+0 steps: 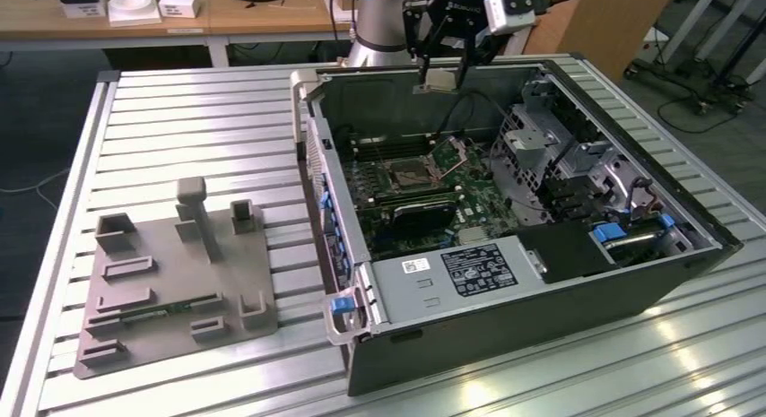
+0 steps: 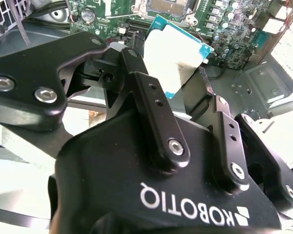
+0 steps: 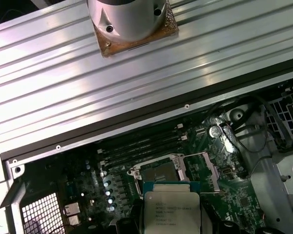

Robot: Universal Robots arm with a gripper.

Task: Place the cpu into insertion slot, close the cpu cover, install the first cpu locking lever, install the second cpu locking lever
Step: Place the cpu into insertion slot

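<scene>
The cpu (image 1: 437, 80) is clamped between the fingertips of the gripper (image 1: 440, 74), its flat faces free and its opposite edges pinched by the jaws. It hangs in the air just below the black fingers (image 2: 154, 105), over the inside of the open computer case (image 1: 539, 336). In both wrist views its pale metal top with a blue-green border faces the camera (image 2: 178, 51) (image 3: 171, 209).

The insertion slot (image 1: 407, 173) lies well below and nearer than the chip, on the green board inside the case, its dark centre uncovered. In the first wrist view the slot (image 3: 158, 171) sits just beyond the chip's far edge. The cpu cover (image 1: 453, 148) stands swung up, at the slot's side toward the exterior view's right, and the first wrist view shows its thin frame (image 3: 208, 165) tilted open beside the slot. Long memory slots (image 1: 389, 148) run along the slot's far side.

The case rests on a ribbed metal table (image 1: 192, 121). At the exterior view's left, well apart from the case, a grey fixture block (image 1: 168, 282) lies on the table.
</scene>
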